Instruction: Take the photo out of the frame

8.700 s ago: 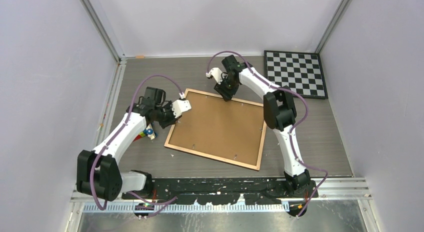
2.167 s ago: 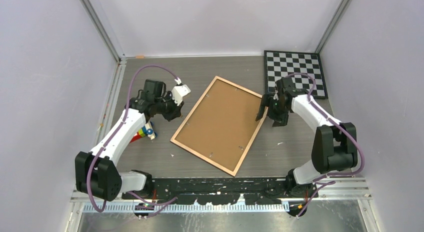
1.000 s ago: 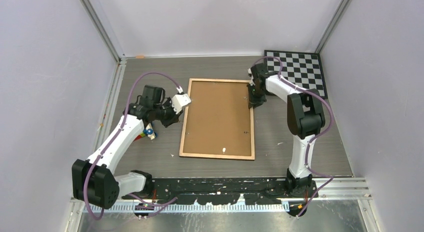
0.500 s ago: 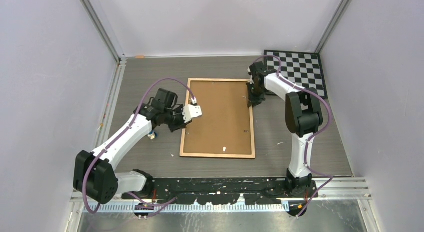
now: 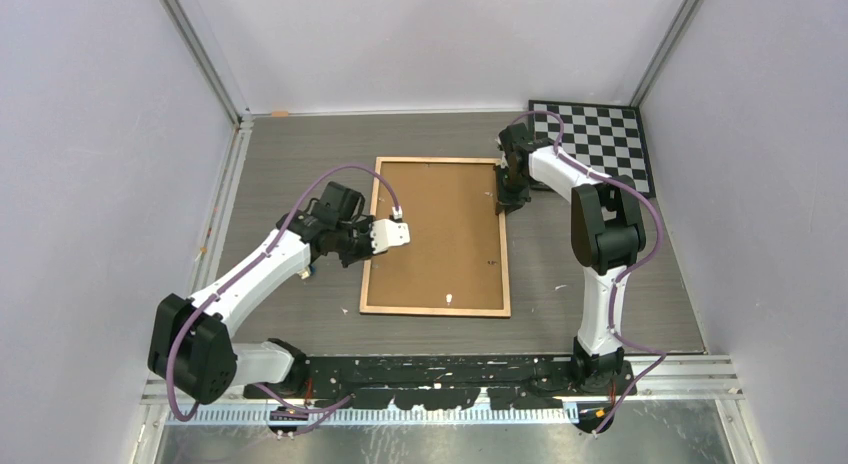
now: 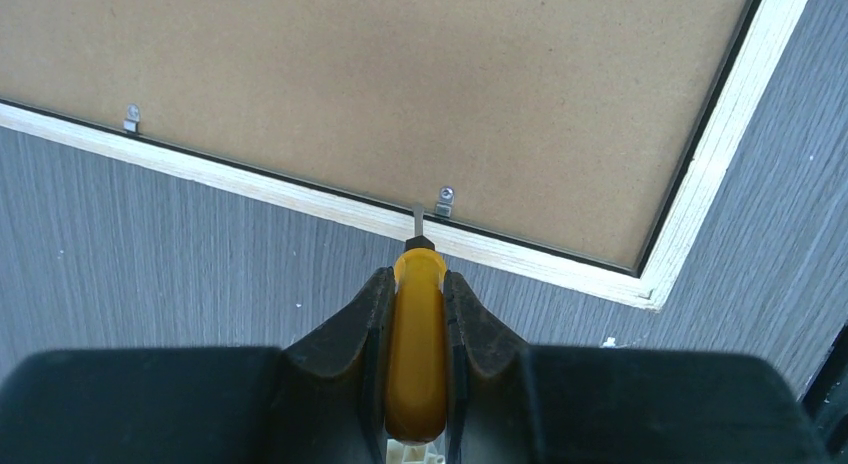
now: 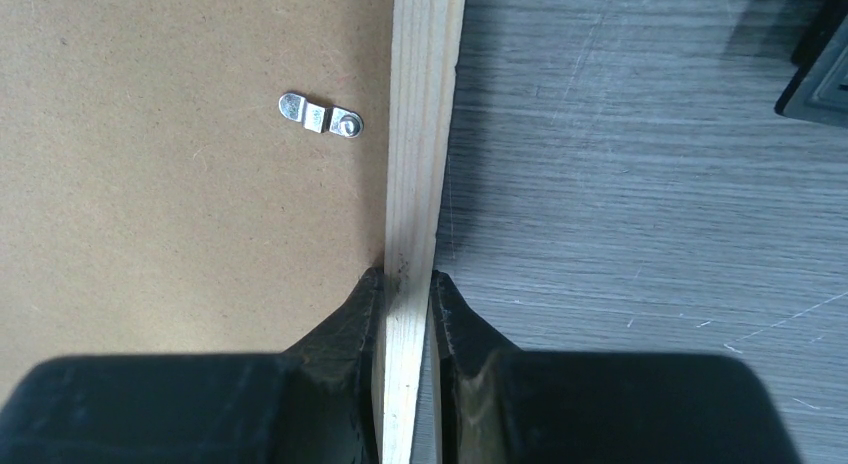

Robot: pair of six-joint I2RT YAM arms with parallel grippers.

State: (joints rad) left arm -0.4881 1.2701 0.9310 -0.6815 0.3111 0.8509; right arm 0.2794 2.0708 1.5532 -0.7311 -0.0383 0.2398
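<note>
The frame [image 5: 437, 199] lies face down in the middle of the table, showing its brown backing board [image 6: 400, 74] inside a light wood rim [image 6: 300, 199]. The photo is hidden under the board. My left gripper [image 5: 366, 246] is at the frame's left rim. It is shut [image 6: 417, 279] on a yellow-handled screwdriver [image 6: 418, 334], whose tip is at a small metal clip [image 6: 443, 199] on that rim. My right gripper [image 5: 504, 194] is shut [image 7: 405, 279] on the frame's right rim [image 7: 425, 134], near the top right corner, beside another metal clip [image 7: 320, 116].
A black-and-white checkered board [image 5: 592, 144] lies at the back right, just beyond the right arm. A second clip [image 6: 131, 116] sits further along the left rim. Grey walls enclose the table on three sides. The arm bases stand on a black rail [image 5: 450, 369] at the near edge.
The frame had been turned square to the table and now lies still. My left gripper has moved right and nearer, onto the left rim, with the screwdriver. My right gripper has closed on the right rim.
</note>
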